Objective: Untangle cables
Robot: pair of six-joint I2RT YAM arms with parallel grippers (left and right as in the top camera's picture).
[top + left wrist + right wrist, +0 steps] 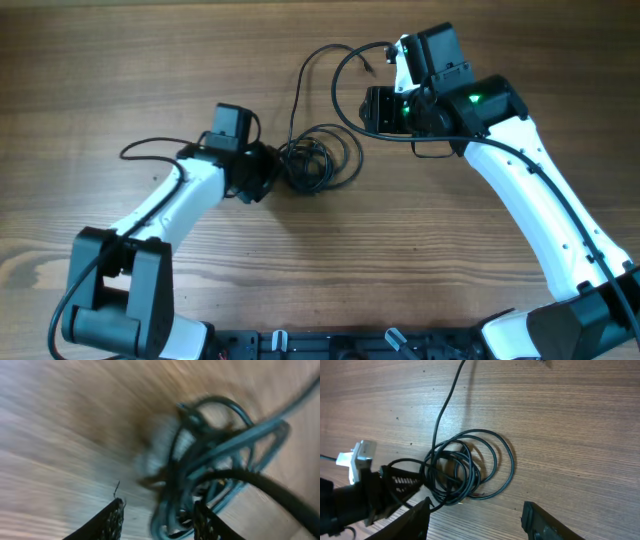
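Note:
The cables form a small black coiled knot [318, 163] on the wooden table. One strand [300, 85] runs up from it and loops toward a plug end [371, 66]. My left gripper [272, 175] is at the knot's left edge. In the blurred left wrist view its jaws [157, 520] are apart, with strands [210, 460] lying between them near the right finger. My right gripper [372, 108] is open and empty, above and to the right of the knot. In the right wrist view its jaws [477, 520] are wide apart and the knot [465, 467] lies just beyond them.
A thin black cord [150, 147] curves out beside the left arm; I cannot tell whether it is a loose cable or arm wiring. A black wire loop [432, 154] hangs under the right arm. The left gripper also shows in the right wrist view [395, 485].

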